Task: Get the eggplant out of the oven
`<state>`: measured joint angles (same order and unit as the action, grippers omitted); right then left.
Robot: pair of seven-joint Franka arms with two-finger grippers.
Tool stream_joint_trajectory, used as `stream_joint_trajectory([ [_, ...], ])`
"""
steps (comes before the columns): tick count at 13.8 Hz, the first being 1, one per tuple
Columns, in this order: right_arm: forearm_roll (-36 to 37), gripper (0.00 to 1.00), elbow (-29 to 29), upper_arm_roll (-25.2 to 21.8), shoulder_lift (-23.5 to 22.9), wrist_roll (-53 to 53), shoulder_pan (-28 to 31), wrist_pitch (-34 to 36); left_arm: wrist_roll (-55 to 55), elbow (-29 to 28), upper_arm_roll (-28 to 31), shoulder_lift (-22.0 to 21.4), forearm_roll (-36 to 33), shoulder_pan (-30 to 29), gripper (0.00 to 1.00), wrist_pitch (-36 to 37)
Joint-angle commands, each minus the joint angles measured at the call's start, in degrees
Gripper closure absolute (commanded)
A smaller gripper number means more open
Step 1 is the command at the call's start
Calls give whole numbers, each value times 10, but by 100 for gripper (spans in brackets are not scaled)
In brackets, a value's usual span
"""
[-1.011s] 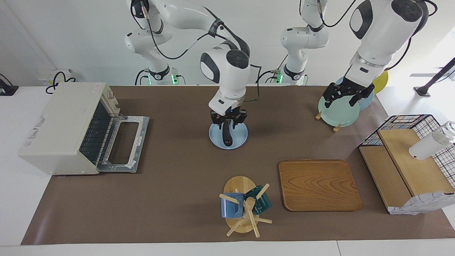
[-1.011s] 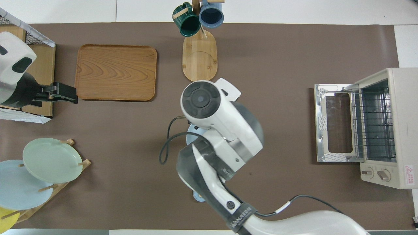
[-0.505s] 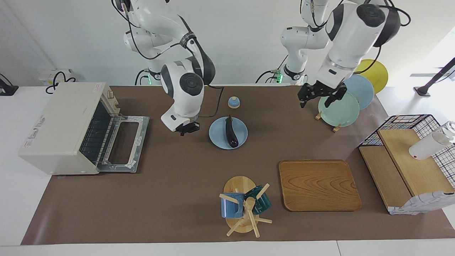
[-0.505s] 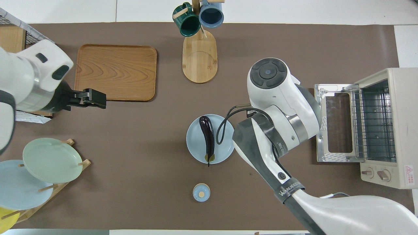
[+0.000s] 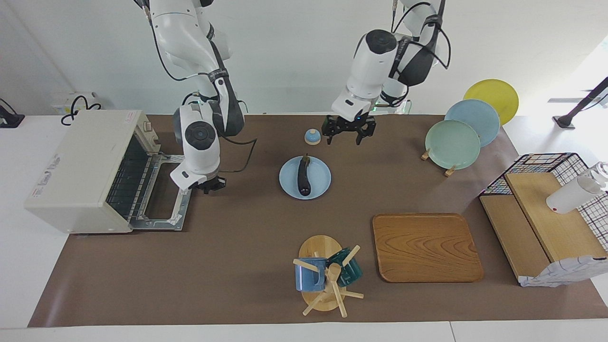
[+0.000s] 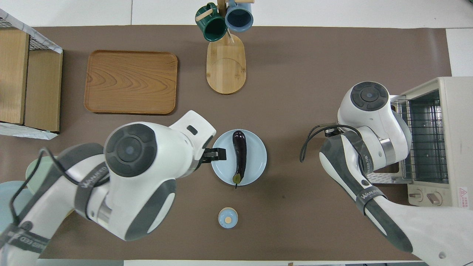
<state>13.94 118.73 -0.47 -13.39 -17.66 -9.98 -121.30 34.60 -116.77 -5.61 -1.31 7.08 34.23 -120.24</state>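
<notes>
Brown matting covers the table, where the eggplant (image 5: 303, 176) lies on a pale blue plate (image 5: 320, 183) well clear of the open oven (image 5: 78, 171), the right gripper (image 5: 210, 185) closed by its door, the left gripper (image 5: 348, 132) spread wide above.

Eggplant (image 5: 303, 176) glossy; tray (image 5: 426, 247) wood, smooth; oven (image 5: 80, 168) door metal.

Dark eggplant (image 5: 303, 177) flat on plate (image 5: 319, 187); oven (image 5: 83, 168) door open
</notes>
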Motion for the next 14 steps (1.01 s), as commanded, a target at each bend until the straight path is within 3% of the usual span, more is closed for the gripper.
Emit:
stream_joint_trajectory([
  [1,14,100,35,8,19,19,32,-22,21,-13,11,58,7,50,0,-80],
  [5,15,100,47,9,19,25,49,-39,41,-3,13,149,3,89,0,-169],
  [7,31,100,38,8,19,32,43,-16,34,18,14,182,-15,83,0,-178],
  [11,56,100,-51,11,23,96,51,110,18,46,14,213,-37,71,0,-179],
  [14,41,100,-76,11,64,176,87,164,15,51,14,223,-45,69,1,-177],
])
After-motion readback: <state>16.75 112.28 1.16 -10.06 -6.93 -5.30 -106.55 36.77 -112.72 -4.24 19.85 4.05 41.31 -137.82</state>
